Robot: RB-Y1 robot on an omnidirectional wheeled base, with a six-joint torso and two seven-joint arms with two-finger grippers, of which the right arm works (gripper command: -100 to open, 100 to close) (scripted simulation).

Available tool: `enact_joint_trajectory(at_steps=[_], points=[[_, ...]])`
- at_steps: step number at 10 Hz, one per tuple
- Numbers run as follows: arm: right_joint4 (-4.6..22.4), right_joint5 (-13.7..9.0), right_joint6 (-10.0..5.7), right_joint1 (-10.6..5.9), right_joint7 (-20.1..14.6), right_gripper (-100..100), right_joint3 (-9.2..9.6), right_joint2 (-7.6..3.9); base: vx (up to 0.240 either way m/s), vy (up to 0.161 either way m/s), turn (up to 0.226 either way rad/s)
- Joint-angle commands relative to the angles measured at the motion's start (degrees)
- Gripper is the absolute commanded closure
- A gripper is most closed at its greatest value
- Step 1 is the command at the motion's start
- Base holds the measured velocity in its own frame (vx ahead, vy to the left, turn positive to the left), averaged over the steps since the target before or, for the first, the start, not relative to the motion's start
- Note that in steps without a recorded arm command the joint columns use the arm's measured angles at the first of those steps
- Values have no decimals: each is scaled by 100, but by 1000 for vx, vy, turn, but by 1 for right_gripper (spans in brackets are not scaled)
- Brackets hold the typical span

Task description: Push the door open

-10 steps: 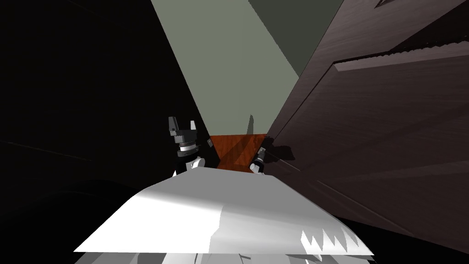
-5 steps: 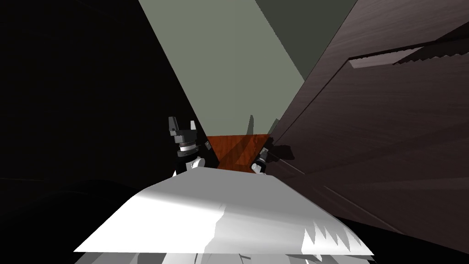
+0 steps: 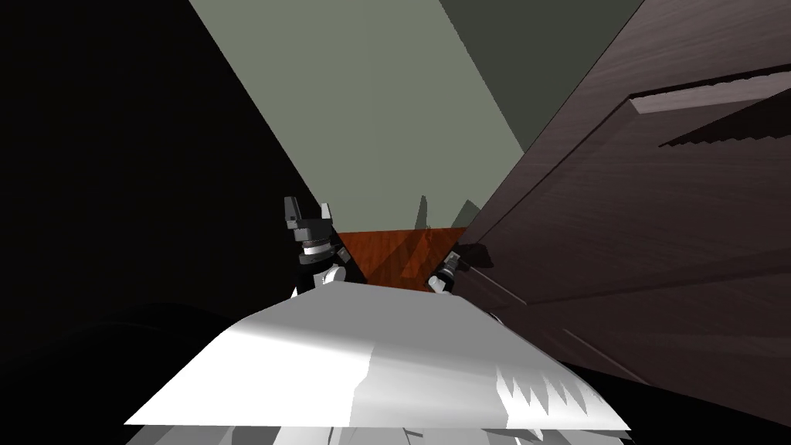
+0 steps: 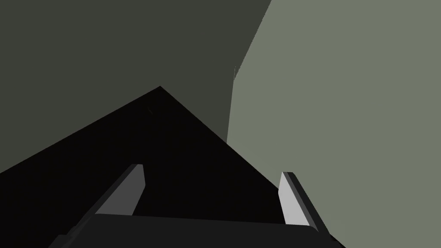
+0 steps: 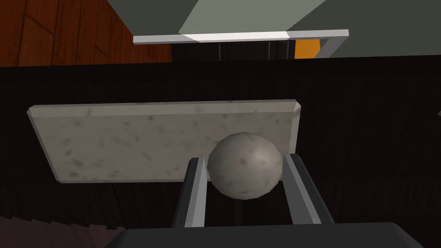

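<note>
A dark brown wooden door [image 3: 618,232] stands at my right and slants away from me. On it, a round speckled grey knob [image 5: 244,165] sits on a grey rectangular plate [image 5: 129,142]. My right gripper [image 5: 242,158] is shut on the knob, one finger pressing each side. The head view shows that gripper [image 3: 452,259] small against the door's near edge. My left gripper [image 3: 307,207] is raised beside my chest, away from the door. Its fingers [image 4: 133,189] stand wide apart with nothing between them.
A red-brown wooden floor [image 3: 394,251] shows ahead, between the grippers. Beyond it rises a grey-green wall [image 3: 371,116]. A black area [image 3: 116,193] takes up the whole left side. Past the door, a white strip [image 5: 241,37] and an orange patch [image 5: 307,48] show.
The gap between the black area and the door has widened. The door's panel has shifted right, and my right gripper has moved slightly right with the knob. The left gripper has held still.
</note>
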Motion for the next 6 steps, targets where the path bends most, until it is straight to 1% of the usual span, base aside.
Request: enact_joint_trajectory(at_steps=[1, 2, 3, 4, 5, 6], points=[[-286, -46, 148, 159, 173, 100, -42, 23, 49, -14, -6], [-408, -46, 148, 159, 173, 100, -42, 23, -5, -1, 2], [-440, -215, 138, 175, 211, 100, -79, -25, 75, 8, -15], [-450, -318, 132, 186, 235, 100, -102, -50, 151, 9, -38], [-450, -318, 132, 186, 235, 100, -102, -50, 127, 9, -26], [-450, -318, 132, 186, 235, 100, -102, -50, 58, -1, -20]])
